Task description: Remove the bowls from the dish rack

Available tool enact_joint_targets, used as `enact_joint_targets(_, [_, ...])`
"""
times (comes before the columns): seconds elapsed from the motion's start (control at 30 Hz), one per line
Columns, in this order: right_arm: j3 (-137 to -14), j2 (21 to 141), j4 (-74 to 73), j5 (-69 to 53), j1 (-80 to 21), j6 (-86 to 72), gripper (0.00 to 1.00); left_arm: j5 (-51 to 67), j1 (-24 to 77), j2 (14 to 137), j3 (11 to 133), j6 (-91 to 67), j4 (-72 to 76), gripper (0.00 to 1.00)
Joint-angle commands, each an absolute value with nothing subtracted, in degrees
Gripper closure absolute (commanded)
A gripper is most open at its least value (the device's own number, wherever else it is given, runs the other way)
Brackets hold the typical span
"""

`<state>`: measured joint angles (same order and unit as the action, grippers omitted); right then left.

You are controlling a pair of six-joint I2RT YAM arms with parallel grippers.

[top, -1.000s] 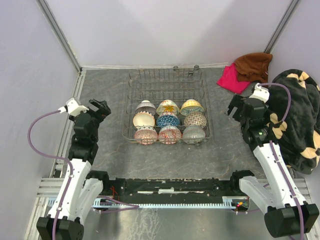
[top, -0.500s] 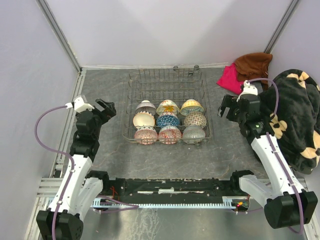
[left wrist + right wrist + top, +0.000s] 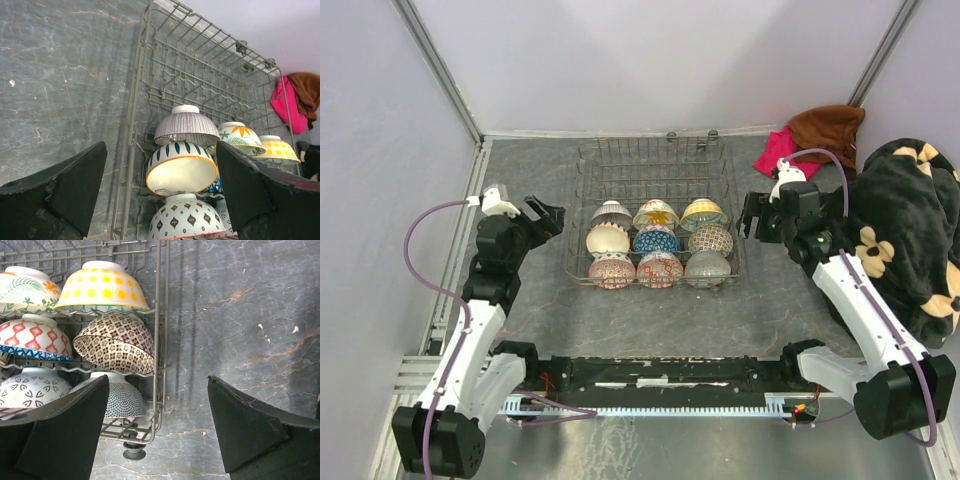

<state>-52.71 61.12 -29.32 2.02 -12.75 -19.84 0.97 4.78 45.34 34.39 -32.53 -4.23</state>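
Both arms bent inward, left pincer [image 3: 547, 214] and right pincer [image 3: 750, 216] each with jaws spread wide, empty.

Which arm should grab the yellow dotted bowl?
Right: the right gripper hangs open just outside the dish rack, beside the yellow dotted bowl; the left gripper is across the rack.

A grey, marble-veined tabletop [image 3: 650, 320] is boxed in by plain pale walls, a back wall [image 3: 660, 60] along its far edge and a left wall [image 3: 370, 200] along its left side, with a slanting metal post [image 3: 438, 70] at its far left corner. At the tabletop's far right corner lie a brown cloth [image 3: 828, 128] and a pink cloth [image 3: 782, 155], and a black blanket [image 3: 910, 230] with cream flowers is heaped along its right edge. The light is soft and even.
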Motion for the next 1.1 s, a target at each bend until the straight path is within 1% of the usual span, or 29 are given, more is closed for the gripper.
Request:
enact_joint_targets(0.0, [-56.0, 60.8, -28.8, 2.1, -13.8, -19.0, 0.12, 3.5, 5.1, 44.7, 36.8, -30.4, -2.9, 0.04])
enact_joint_targets(0.17, [-56.1, 61.7, -29.7, 3.8, -14.2, -19.2, 0.12, 3.8, 5.1, 45.0, 36.5, -30.6, -3.0, 0.04])
enact_joint_targets(0.3, [-58.9, 67.4, -33.5, 5.6, -14.8, -19.0, 0.13, 4.7, 5.3, 47.9, 37.0, -30.5, -4.3, 0.04])
enact_joint_targets(0.4, [-60.3, 72.1, -36.1, 7.2, -15.4, -18.7, 0.19, 4.3, 5.9, 49.7, 37.5, -29.8, -5.8, 0.04])
enact_joint_targets(0.53, [-60.0, 73.8, -36.4, 8.1, -15.9, -18.8, 0.27, 2.7, 6.8, 50.7, 37.4, -29.4, -7.7, 0.04])
enact_joint_targets(0.63, [-59.7, 74.4, -36.1, 8.3, -16.1, -19.0, 0.31, 2.1, 7.6, 51.4, 36.9, -29.6, -7.8, 0.04])
enact_joint_targets(0.77, [-59.5, 75.4, -35.8, 8.3, -16.2, -19.0, 0.33, 1.4, 8.7, 52.8, 36.3, -30.2, -7.8, 0.04])
enact_joint_targets(0.83, [-59.5, 76.2, -35.7, 8.1, -16.3, -19.1, 0.37, 0.8, 9.3, 53.3, 35.9, -30.7, -7.8, 0.05])
enact_joint_targets(1.07, [-59.4, 78.9, -34.5, 7.7, -16.8, -19.3, 0.41, -1.8, 10.9, 54.9, 35.6, -30.9, -7.8, 0.06])
